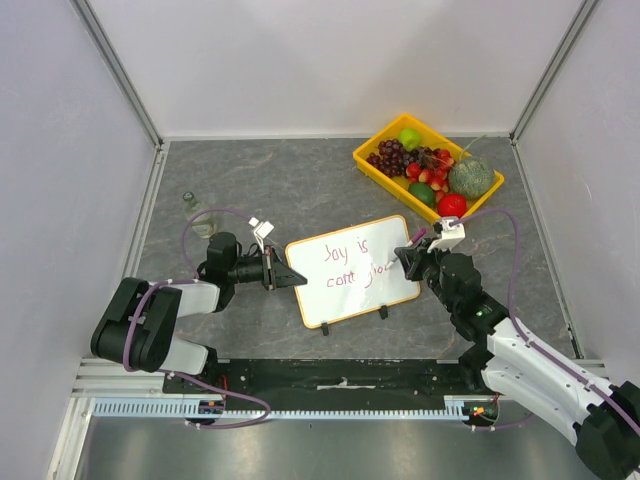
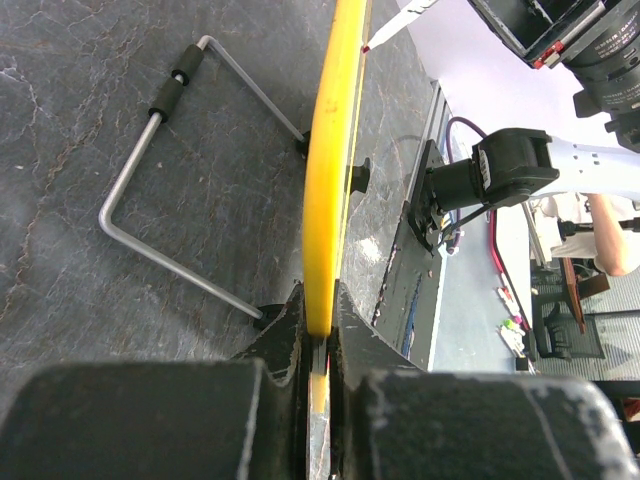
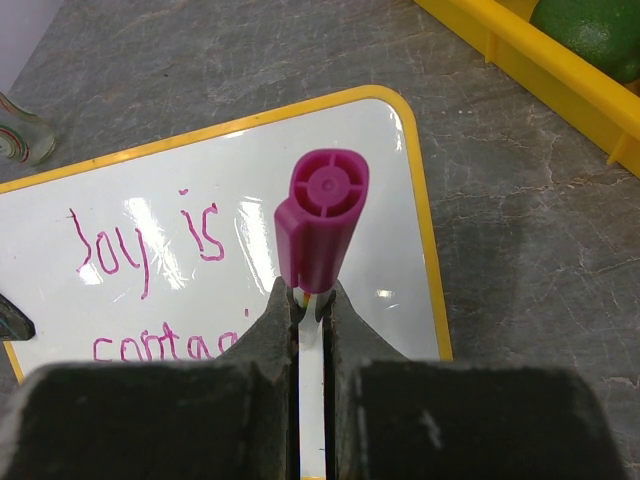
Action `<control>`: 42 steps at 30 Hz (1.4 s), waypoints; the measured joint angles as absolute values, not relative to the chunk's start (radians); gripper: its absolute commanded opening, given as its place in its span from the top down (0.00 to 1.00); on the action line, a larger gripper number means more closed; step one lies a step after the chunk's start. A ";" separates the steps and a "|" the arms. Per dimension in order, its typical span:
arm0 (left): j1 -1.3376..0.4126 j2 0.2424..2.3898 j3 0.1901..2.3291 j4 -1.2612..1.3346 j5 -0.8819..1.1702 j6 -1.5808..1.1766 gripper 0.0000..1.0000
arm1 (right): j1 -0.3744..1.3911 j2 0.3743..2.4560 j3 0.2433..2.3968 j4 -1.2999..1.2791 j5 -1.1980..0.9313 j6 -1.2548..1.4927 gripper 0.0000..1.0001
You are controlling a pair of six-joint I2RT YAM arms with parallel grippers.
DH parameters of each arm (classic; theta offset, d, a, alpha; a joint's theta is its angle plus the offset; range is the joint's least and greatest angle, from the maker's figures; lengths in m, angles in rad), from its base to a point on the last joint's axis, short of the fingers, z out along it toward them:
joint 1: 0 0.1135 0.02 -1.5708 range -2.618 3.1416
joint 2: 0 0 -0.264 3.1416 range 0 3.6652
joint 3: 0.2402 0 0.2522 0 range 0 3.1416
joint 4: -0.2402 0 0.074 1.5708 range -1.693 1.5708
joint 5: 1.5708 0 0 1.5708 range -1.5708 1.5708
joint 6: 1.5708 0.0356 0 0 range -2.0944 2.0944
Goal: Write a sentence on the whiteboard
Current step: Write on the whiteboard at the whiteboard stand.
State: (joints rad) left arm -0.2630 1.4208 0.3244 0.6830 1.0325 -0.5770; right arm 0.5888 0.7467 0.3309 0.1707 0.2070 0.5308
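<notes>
The whiteboard (image 1: 340, 297) stands tilted on its wire stand mid-table. Pinkish-red words "Joy is" (image 1: 346, 250) and, below, "contagio" (image 1: 362, 277) are on it. My left gripper (image 1: 291, 277) is shut on the board's left edge; the left wrist view shows the yellow frame (image 2: 326, 180) edge-on between the jaws and my left gripper (image 2: 321, 322) clamped on it. My right gripper (image 1: 411, 259) is shut on a magenta-capped marker (image 3: 320, 225) over the board's right part. In the right wrist view my right gripper (image 3: 312, 306) partly hides the lower line (image 3: 160, 346); the marker tip is hidden.
A yellow tray (image 1: 385, 183) of fruit stands at the back right, its rim also in the right wrist view (image 3: 520, 50). A small glass bottle (image 1: 197, 213) stands left of the board. The board's wire stand (image 2: 150, 205) rests on the grey tabletop.
</notes>
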 measured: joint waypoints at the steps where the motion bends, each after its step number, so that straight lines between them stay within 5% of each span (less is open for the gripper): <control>1: -0.263 1.422 0.324 0.683 1.032 -0.577 0.98 | 0.589 0.746 0.331 0.171 0.207 0.531 1.00; 42: -0.263 1.423 0.326 0.683 1.034 -0.579 0.98 | 0.584 0.784 0.391 0.133 0.263 0.505 1.00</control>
